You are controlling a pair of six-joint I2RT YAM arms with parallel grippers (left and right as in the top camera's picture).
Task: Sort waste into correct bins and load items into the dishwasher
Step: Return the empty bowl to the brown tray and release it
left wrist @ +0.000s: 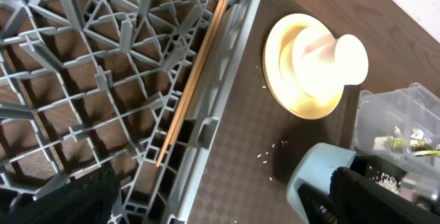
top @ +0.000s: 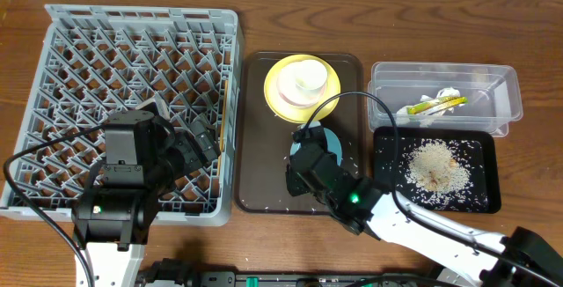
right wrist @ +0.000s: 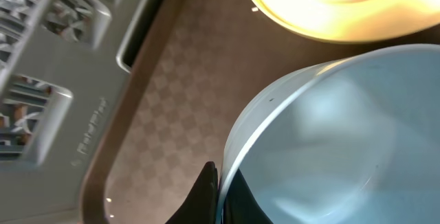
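Wood-grain table [top: 528, 23] underlies everything; right jaws pinch blue bowl [top: 331, 143], left jaws unclear.

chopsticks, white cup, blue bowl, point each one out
chopsticks [left wrist: 193, 80], left wrist view, middle of the shafts
white cup [top: 310, 77], overhead view, centre of its top
blue bowl [right wrist: 330, 135], right wrist view, inner wall

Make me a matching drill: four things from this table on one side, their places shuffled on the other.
1. chopsticks
2. white cup
3. snack wrapper
4. light blue bowl

A. in the clear tub
B. rim gripped by the right hand
C. on the yellow plate
D. in the grey rack, along its edge

Pairs: 1-D, 2-C, 3-A, 4-B
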